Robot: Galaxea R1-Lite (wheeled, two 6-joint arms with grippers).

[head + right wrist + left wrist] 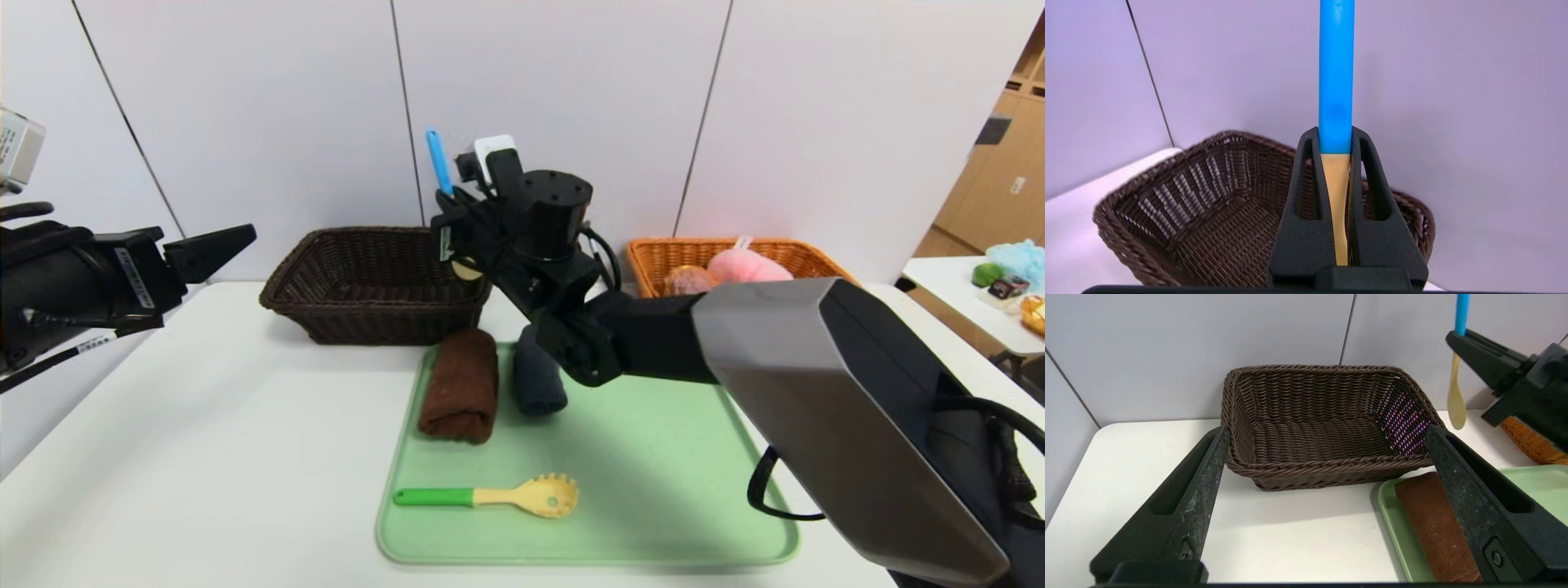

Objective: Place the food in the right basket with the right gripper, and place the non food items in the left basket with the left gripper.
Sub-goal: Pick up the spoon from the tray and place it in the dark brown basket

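Note:
My right gripper point(447, 214) is shut on a spoon with a blue handle point(438, 162) and a beige bowl, held upright above the right end of the dark brown basket point(359, 233). In the right wrist view the fingers point(1306, 204) clamp the spoon point(1335, 81) with the basket point(1167, 196) below. My left gripper point(216, 245) is open and empty, raised at the far left; its view shows the empty brown basket point(1327, 465) ahead between its fingers point(1200, 486). The orange basket point(653, 253) at the back right holds a pink item point(747, 265) and a brown one point(690, 280).
A green tray point(653, 490) holds a brown rolled towel point(460, 385), a dark grey rolled towel point(537, 384) and a beige pasta spoon with a green handle point(490, 496). A side table point(939, 273) with small items stands at the far right. The wall is close behind the baskets.

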